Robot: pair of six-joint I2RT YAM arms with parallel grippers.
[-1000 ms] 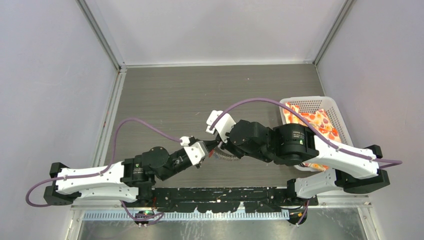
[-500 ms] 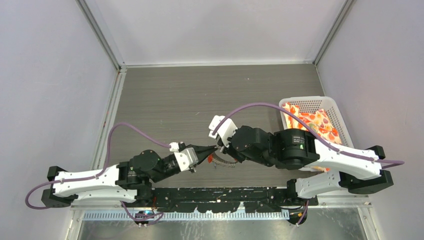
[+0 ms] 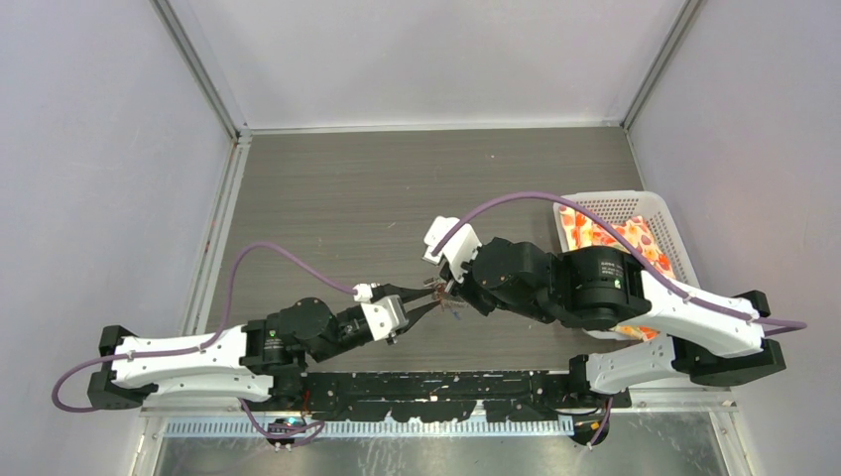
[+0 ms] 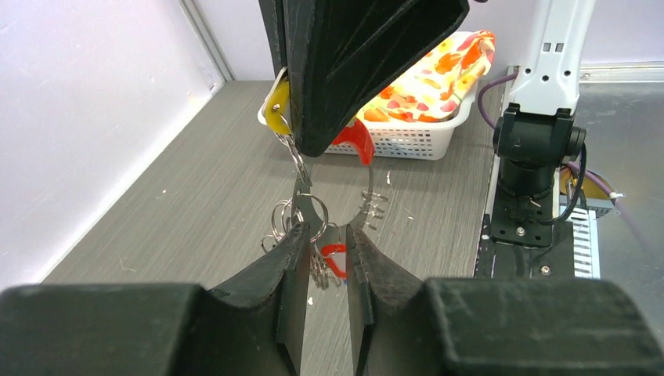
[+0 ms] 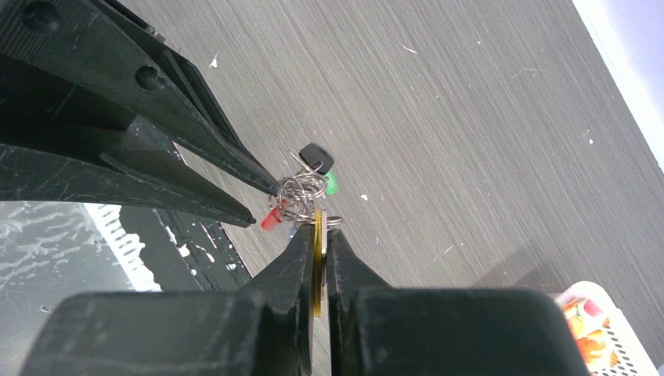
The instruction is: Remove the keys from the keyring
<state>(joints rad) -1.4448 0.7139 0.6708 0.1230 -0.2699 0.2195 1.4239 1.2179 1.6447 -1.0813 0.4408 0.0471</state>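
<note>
My right gripper [image 5: 317, 229] is shut on a yellow key tag [image 5: 318, 258] and holds the bunch above the table. A cluster of small steel rings [image 5: 301, 188] hangs from the tag, with a black key head [image 5: 315, 153], a green tag [image 5: 332, 184] and a red tag [image 5: 272, 217]. In the left wrist view the yellow tag [image 4: 276, 110] sits in the right jaws, and the thin grey keyring [image 4: 369, 210] curves down beside a red piece [image 4: 356, 141]. My left gripper [image 4: 326, 232] is slightly open, its tips on either side of the rings [image 4: 283, 215]. Both grippers meet mid-table [image 3: 439, 294].
A white basket [image 3: 661, 203] with orange-patterned packets stands at the right, and also shows in the left wrist view [image 4: 407, 145]. The right arm's base [image 4: 540, 149] and a black rail [image 3: 436, 387] lie along the near edge. Walls close in the table.
The right gripper has kept hold of the bunch and hardly moved. The left gripper has opened next to it, its fingers now on either side of the rings.
</note>
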